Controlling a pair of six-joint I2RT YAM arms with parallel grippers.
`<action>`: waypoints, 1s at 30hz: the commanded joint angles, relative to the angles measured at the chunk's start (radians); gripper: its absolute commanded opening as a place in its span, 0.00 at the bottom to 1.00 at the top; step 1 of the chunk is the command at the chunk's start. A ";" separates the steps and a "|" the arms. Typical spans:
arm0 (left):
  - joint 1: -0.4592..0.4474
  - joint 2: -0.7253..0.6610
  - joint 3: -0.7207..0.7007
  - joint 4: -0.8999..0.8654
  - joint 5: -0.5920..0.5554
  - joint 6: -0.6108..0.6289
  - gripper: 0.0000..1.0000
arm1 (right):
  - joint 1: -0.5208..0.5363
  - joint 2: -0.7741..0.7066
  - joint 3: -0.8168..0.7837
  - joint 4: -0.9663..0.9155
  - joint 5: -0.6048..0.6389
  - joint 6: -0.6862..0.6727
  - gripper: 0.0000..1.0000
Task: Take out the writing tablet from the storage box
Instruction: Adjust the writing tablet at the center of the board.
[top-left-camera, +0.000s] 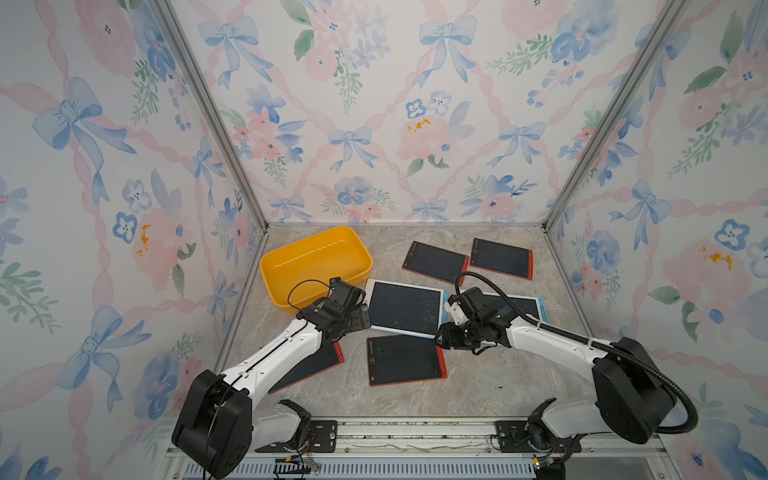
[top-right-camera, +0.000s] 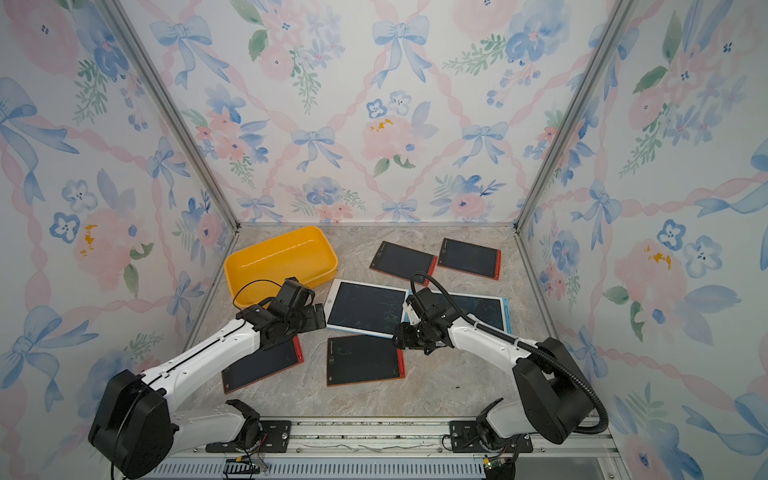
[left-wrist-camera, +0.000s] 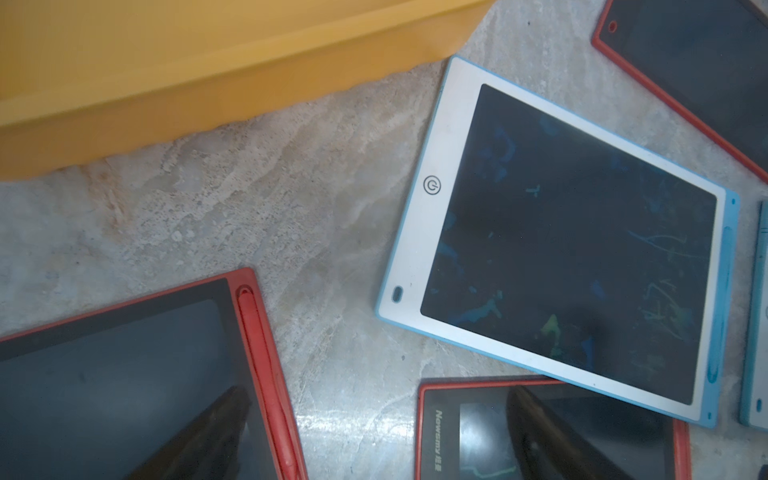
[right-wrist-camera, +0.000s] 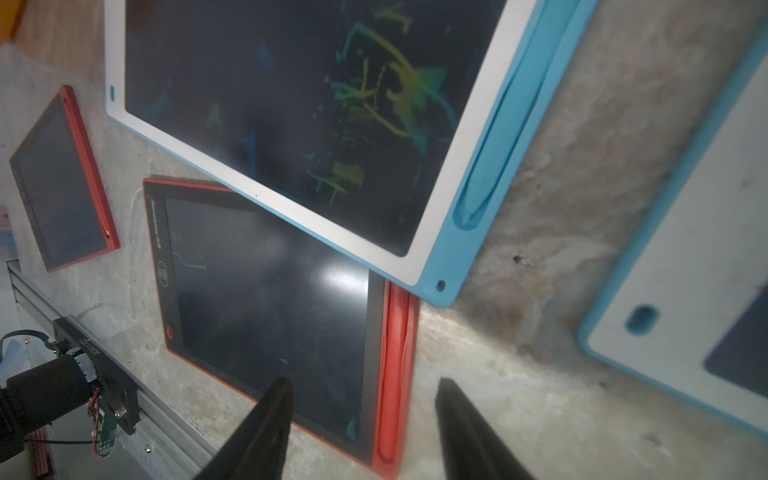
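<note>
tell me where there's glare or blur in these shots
Right wrist view: white glare patch on the red-framed tablet by the soft, dark fingertips. Left wrist view: storage box blurred. Both top views: evenly lit, sharp.

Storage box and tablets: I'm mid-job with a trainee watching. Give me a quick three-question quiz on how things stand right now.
1. True or false: a tablet lies inside the storage box.
2. How many writing tablets lie on the table? A) four B) six C) eight
3. In a few words: what state are the left gripper and the right gripper in, and does either hold anything?

Key
1. False: the box is empty.
2. B.
3. Both open; neither holds anything.
</note>
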 joint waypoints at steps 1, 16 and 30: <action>-0.014 -0.004 -0.006 0.005 0.005 -0.033 0.98 | 0.052 0.000 -0.028 0.003 0.042 0.037 0.59; -0.053 0.009 -0.055 0.037 -0.001 -0.036 0.98 | 0.150 -0.031 -0.060 -0.019 0.125 0.075 0.58; -0.063 0.040 -0.050 0.051 -0.006 -0.039 0.98 | 0.130 0.035 -0.055 0.010 0.104 0.025 0.61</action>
